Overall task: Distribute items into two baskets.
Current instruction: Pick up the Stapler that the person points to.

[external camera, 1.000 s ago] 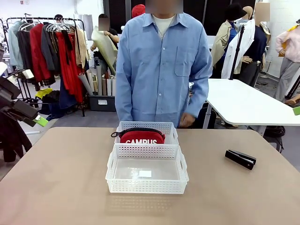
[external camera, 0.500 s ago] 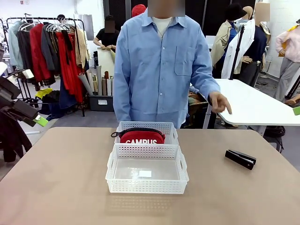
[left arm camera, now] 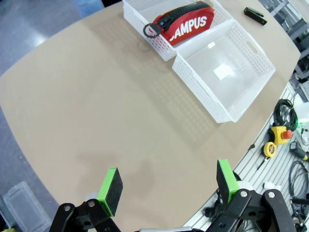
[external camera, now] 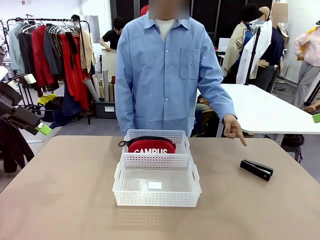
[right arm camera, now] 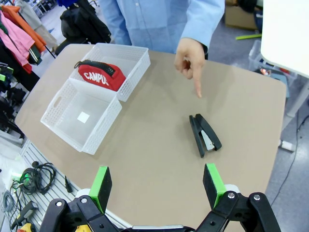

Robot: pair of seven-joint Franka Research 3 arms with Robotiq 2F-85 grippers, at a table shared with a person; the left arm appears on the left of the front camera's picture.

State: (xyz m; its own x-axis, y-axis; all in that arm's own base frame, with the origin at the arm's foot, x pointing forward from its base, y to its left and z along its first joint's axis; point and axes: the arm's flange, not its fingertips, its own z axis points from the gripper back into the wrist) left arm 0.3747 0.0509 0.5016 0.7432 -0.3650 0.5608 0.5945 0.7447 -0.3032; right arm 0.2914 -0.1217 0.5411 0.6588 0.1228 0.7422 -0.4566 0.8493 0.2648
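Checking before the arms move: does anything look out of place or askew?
Nothing is damaged or spilled. The black stapler lies loose on the table, outside the near basket and the far basket, where the person's hand points. The red pouch sits in the far one, strap poking over its rim.

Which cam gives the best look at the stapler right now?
Right wrist view: the stapler lies whole, seen from above, large and unblocked, with the person's hand pointing at it. Front view shows the stapler small and low-angle, at picture right. Left wrist view catches it tiny near the top edge.
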